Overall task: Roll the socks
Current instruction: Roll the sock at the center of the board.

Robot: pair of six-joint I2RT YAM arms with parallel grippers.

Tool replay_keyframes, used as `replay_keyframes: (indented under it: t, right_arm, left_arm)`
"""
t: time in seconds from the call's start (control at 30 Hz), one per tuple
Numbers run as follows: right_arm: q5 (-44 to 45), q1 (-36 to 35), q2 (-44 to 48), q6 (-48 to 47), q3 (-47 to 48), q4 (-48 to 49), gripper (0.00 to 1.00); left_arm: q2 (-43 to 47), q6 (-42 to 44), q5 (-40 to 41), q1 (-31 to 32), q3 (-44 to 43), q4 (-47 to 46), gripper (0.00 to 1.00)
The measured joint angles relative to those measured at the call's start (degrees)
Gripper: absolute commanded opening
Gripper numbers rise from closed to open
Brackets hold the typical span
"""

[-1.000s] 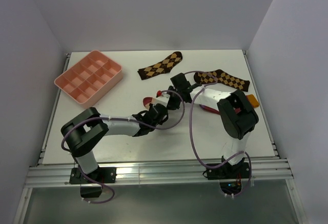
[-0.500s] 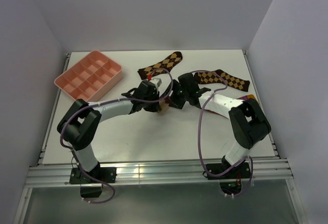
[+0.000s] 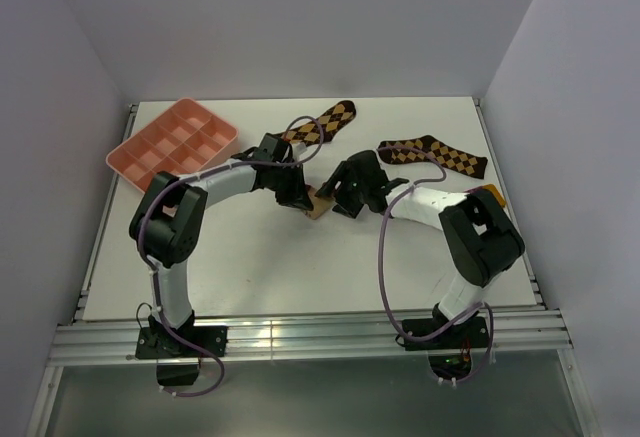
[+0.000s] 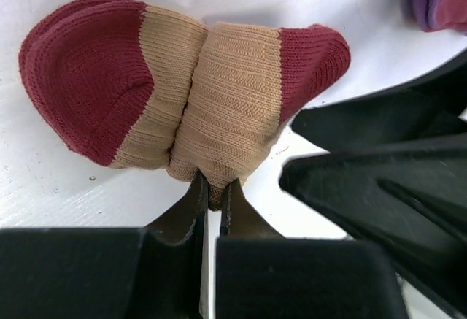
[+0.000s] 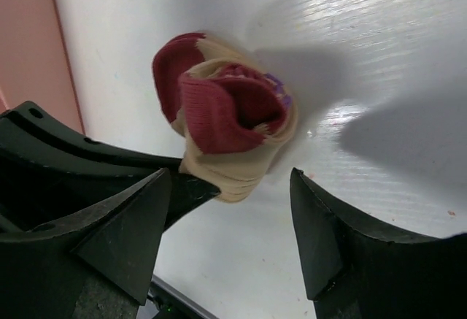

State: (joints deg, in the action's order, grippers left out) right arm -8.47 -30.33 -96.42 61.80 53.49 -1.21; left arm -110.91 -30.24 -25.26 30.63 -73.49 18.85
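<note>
The tan sock (image 3: 318, 206) lay in the middle of the white table (image 3: 250, 257), folded up into a fat little bundle. Its dark red ends stuck out on both sides. The left gripper (image 4: 213, 187) had its two fingers squeezed tight on the bottom fold of the tan sock (image 4: 219, 100), pinching the cloth between them.

The right gripper (image 5: 230, 187) was just to the right of the bundle. Its fingers (image 5: 124, 231) stood far apart, one on each side of the tan sock (image 5: 226, 125), and they did not touch it.

An orange edge of the other sock (image 3: 490, 194) showed, on the right, poking out from behind the right arm.

Two brown diamond socks lay at the far side: one (image 3: 325, 125) past the left arm, one (image 3: 440, 154) off to the right. A pink tray (image 3: 128, 157) sat at the far left.
</note>
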Motion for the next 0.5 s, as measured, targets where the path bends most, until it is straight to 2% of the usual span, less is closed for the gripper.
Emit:
replay_keyframes:
  t: [0.4, 0.5]
  right_arm:
    - [2.8, 0.0, -4.7, 1.0, -1.9, 8.3, 0.7]
    - [2.9, 0.0, -6.4, 1.0, -1.9, 10.3, 0.65]
  left_arm:
    - [-3.2, -2.2, -7.9, -3.2, -1.4, 1.0, 0.01]
    - [-3.5, -2.6, -9.1, -3.7, -1.4, 0.7, 0.01]
